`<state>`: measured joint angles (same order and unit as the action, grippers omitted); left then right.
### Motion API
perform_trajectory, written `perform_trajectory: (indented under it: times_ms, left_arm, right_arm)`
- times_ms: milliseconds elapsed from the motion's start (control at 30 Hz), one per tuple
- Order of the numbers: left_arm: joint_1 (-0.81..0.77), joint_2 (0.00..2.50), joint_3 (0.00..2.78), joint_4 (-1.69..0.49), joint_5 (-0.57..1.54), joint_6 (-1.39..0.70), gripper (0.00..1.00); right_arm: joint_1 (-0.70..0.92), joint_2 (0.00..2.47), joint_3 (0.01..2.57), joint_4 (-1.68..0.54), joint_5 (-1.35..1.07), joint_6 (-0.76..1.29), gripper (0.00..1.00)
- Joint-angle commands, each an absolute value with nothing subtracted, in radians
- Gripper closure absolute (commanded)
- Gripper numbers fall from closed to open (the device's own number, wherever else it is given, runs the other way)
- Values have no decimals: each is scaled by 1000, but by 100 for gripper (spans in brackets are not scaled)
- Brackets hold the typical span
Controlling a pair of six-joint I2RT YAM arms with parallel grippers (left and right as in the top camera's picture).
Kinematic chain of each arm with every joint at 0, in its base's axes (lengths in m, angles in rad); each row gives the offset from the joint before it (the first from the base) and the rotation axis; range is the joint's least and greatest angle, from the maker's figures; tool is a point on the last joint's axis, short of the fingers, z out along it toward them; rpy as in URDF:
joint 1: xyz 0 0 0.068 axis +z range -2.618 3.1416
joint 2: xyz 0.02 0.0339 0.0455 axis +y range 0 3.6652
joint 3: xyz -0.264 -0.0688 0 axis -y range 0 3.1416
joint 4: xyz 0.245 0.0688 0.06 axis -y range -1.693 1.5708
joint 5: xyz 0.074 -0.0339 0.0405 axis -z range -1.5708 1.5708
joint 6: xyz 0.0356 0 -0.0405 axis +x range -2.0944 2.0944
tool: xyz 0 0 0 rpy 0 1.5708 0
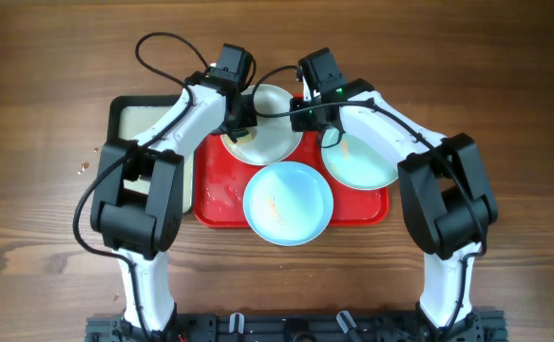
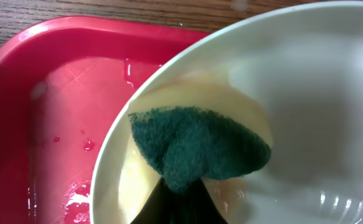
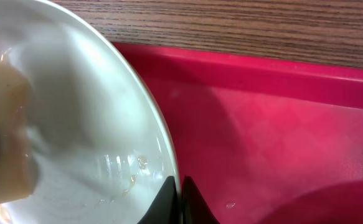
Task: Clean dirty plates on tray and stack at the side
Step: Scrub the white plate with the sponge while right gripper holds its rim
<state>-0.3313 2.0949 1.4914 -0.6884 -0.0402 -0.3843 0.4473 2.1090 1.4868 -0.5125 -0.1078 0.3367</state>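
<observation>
three plates on the tray [image 1: 221, 211]: white plate [image 1: 269, 133] at the far edge, one pale blue plate [image 1: 288, 202] at the near edge, second pale blue plate [image 1: 367, 166] overhanging the tray's right rim, both blue ones showing orange smears. left gripper [image 2: 180, 202] was pinching a sponge [image 2: 200, 146], yellow side pressed onto the white plate's inner wall. right gripper [image 3: 180, 200] was clamped on that plate's rim, a thin hold right at the edge. i could not tell whether the plate sat flat or tipped. my judgement of risk: sponge pressure toward the rim could slide the wet plate out of that hold or rock it onto the pale blue plate beside it; droplets [image 2: 88, 144] on the tray would help it skid; the sponge could also twist out of the left pinch
</observation>
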Motion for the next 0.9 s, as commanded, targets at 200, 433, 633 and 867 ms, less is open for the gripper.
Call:
perform_trajectory:
  times_ms: [200, 433, 633, 867]
  left_arm:
    - [-384, 2214, 1490, -668, 202, -402, 96]
    - [-384, 2215, 1491, -625, 484, -401, 96]
    - [-368, 2197, 1504, -564, 569, -401, 96]
    - [-313, 2030, 1525, -585, 452, -400, 96]
  right_arm:
    - [452, 2078, 1485, -501, -112, 341, 96]
    - [452, 2078, 1485, -500, -123, 341, 96]
    - [452, 2078, 1485, -490, -131, 341, 96]
    - [452, 2078, 1485, -487, -130, 340, 96]
